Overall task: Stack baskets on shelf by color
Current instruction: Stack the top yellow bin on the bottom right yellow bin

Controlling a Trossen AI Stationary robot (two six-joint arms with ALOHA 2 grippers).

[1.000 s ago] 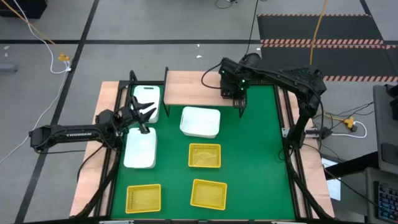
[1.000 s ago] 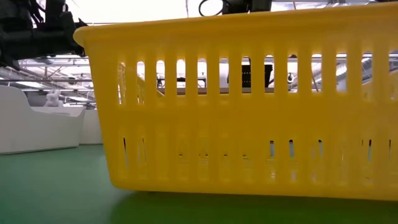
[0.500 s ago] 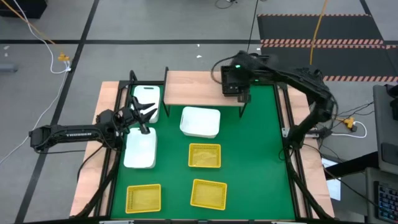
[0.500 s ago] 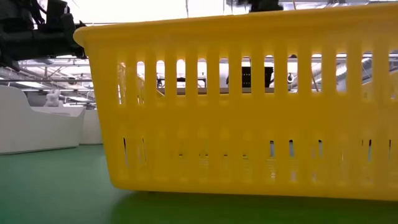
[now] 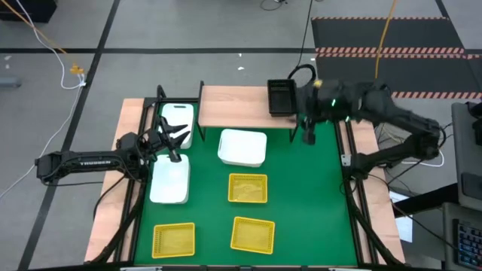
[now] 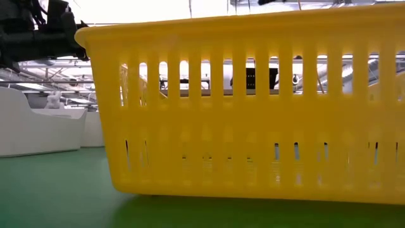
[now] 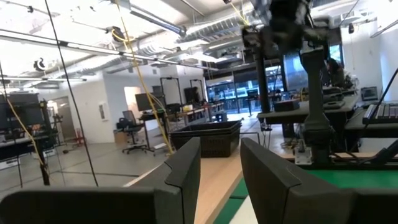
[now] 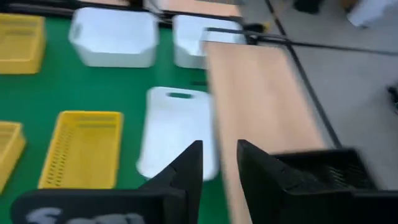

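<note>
One black basket (image 5: 282, 98) on shelf (image 5: 233, 106), right hand (image 5: 308, 136) nearly closed beside it

The high camera hangs over the table, looking straight down on the green mat (image 5: 301, 196), the shelf (image 5: 233, 105) and both arms. The low one sits at tabletop level, so close to a yellow basket (image 6: 253, 107) that its side nearly fills the picture. Each wrist camera peers past its own dark fingers, and both catch the shelf with the black basket (image 7: 208, 135) on it.
</note>
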